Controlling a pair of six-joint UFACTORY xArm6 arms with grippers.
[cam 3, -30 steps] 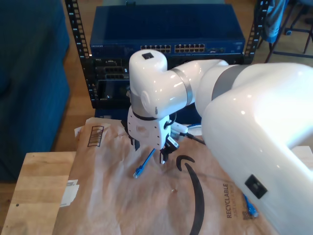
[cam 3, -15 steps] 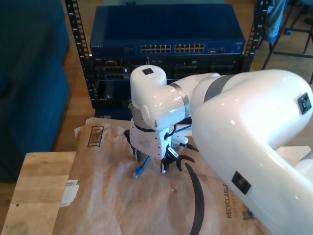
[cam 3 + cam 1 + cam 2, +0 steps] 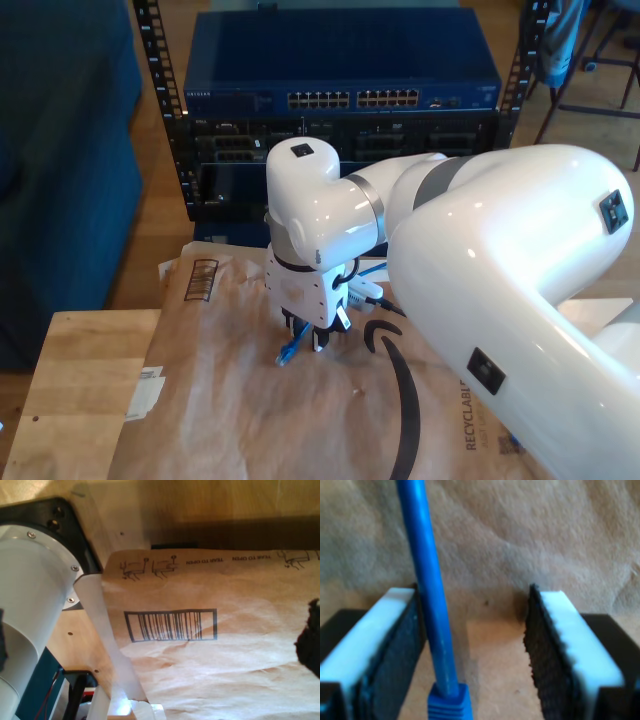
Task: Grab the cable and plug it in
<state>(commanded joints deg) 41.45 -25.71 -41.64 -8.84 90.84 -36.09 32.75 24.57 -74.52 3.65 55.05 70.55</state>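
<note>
**Second gripper lowered over blue cable on paper mailer**

We find our second gripper (image 3: 308, 338) set down close upon the brown paper mailer (image 3: 230, 400) that covers most of the wooden bench (image 3: 75, 380). In the second wrist view its jaws stand apart, with the cable (image 3: 427, 585) running between them. The cable lies against one black ribbed pad (image 3: 400, 655) and is clear of the other, so the jaws are still closing and nothing is clamped. The ribbed blue boot (image 3: 449, 705) of the plug sits at the near end of that gap.

In the exterior view the cable's plug end (image 3: 287, 352) pokes out from under the gripper toward the exterior view's left, resting on the mailer near its middle. A second short run of blue (image 3: 372, 268) shows behind the wrist.

Behind the bench stands a rack holding a blue network switch (image 3: 340, 70) with rows of ports (image 3: 355, 99).

The first wrist view looks onto the mailer's barcode (image 3: 170, 625) and a "TEAR TO OPEN" strip (print reads inverted). Our first gripper's jaws stand wide open.
</note>
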